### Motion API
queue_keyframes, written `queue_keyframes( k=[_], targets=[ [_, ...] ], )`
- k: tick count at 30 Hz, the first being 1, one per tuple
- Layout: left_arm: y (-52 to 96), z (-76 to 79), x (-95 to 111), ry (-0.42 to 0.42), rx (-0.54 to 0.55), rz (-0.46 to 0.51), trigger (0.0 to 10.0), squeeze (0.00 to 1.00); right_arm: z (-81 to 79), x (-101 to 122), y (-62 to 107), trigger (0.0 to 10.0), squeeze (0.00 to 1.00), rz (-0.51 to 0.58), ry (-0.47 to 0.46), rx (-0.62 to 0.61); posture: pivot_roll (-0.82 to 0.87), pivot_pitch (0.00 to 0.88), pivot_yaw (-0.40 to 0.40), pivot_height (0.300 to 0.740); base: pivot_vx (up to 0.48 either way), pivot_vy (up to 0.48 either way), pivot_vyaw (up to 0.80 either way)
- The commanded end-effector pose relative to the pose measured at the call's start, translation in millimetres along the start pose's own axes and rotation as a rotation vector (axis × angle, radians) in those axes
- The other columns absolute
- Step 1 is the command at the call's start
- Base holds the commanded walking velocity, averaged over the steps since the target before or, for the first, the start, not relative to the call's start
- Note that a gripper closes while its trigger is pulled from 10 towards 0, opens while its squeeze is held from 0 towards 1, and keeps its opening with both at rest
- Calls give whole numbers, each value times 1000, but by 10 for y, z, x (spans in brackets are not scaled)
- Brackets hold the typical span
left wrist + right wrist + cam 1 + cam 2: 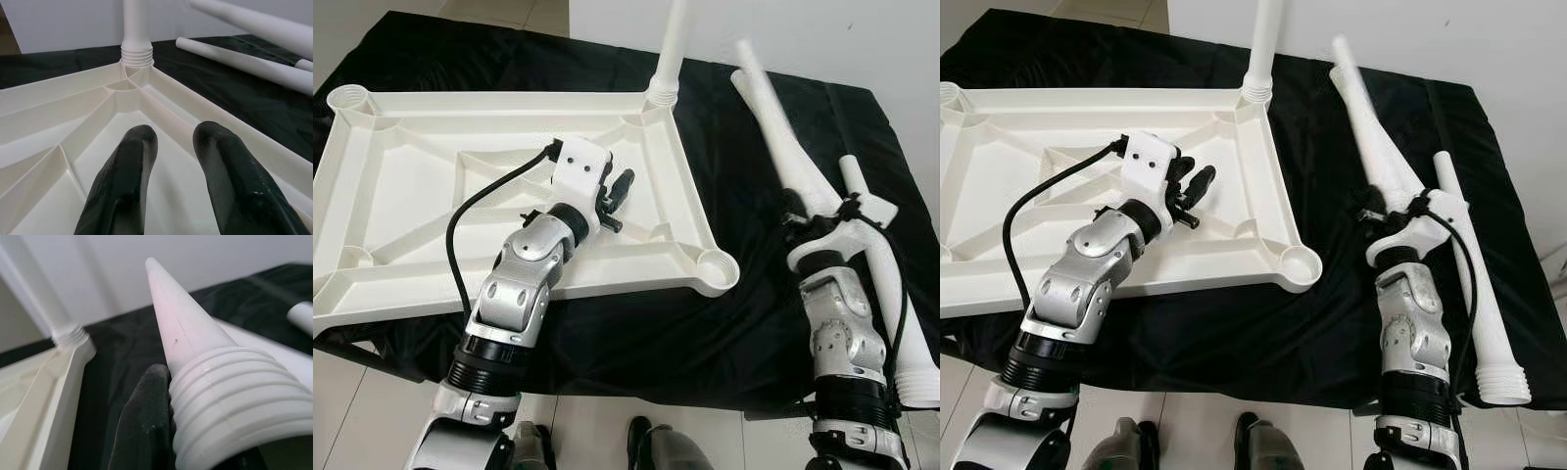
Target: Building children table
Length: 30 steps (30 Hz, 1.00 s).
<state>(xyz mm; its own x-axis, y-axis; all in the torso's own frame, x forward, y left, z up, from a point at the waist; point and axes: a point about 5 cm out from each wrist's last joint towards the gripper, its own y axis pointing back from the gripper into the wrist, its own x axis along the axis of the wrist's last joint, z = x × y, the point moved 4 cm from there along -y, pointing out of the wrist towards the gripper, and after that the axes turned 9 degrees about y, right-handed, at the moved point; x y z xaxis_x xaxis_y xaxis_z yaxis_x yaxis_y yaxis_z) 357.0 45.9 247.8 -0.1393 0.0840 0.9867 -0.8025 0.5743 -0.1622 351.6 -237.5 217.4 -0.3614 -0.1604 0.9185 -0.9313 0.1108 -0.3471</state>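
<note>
A white plastic tabletop [431,284] lies upside down on a black cloth. One white leg [672,49] stands screwed into its far right corner socket. My left gripper [619,191] hovers over the tabletop's ribbed inside near the right rim, open, with nothing between its fingers [132,161]. My right gripper [800,208] is shut on a second white leg [773,117] at its threaded end [234,396]. That leg is lifted off the cloth and points away from me. One black finger [146,406] presses its side; the other finger is hidden.
A loose leg [891,294] lies on the cloth at the far right, its threaded end by the near table edge. Another leg end [1340,78] shows beside the held one. Open sockets sit at the near right corner [717,266] and far left corner [350,96]. A white wall stands behind.
</note>
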Motion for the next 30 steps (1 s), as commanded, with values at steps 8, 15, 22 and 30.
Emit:
queue_keyframes(
  k=[8,15,22,30],
  targets=[
    [-22,-15,-16,10,51,-4,10000,0,389,221,100,10000,0,99,119,-244,-4,197,-62,740,0,0,0],
    [-32,-7,-16,0,42,-9,10000,0,504,249,163,10000,0,106,151,-342,-4,200,-52,740,0,0,0],
    [-31,-7,-15,1,40,-10,10000,0,587,280,203,10000,0,123,170,-413,-4,200,-52,740,0,0,0],
    [-24,-3,-28,4,39,-15,10000,0,776,323,288,10000,0,128,218,-543,-2,203,-46,740,0,0,0]
  ],
)
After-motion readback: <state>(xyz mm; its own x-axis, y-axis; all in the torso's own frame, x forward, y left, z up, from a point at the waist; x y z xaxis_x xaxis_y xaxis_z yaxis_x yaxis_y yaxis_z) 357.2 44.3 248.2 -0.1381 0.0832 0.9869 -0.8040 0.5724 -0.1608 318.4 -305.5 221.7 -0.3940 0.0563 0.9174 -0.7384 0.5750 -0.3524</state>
